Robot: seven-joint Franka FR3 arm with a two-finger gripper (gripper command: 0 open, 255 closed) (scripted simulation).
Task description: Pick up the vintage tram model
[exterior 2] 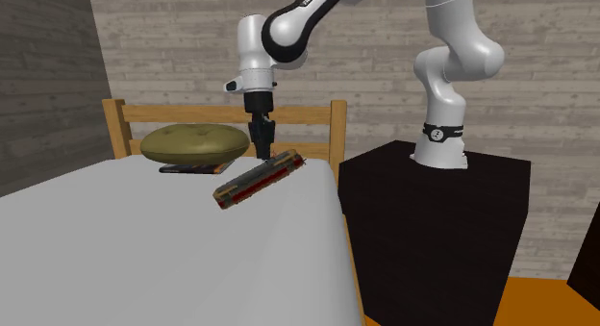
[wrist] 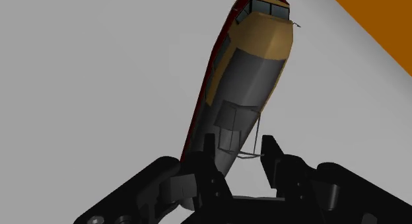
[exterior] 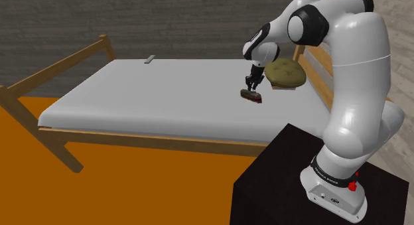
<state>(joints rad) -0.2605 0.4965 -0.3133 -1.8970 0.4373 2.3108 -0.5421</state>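
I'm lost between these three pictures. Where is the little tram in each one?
Shoulder view: the tram hangs right of centre, under the gripper, above the white mattress.
Second exterior view: the tram is near the centre, tilted, just right of the olive cushion.
Wrist view: the tram stretches away from the black fingers clasping its end.
Shared landmark: the gripper holding the tram's end.

Tram model point(exterior 2: 258, 181): long, narrow, red sides, tan-and-grey roof, dark windows. Tilted in second exterior view, one end up at 2 o'clock, other down at 8 o'clock. Clasped by gripper point(exterior 2: 261, 157), over white bed point(exterior 2: 144, 252).
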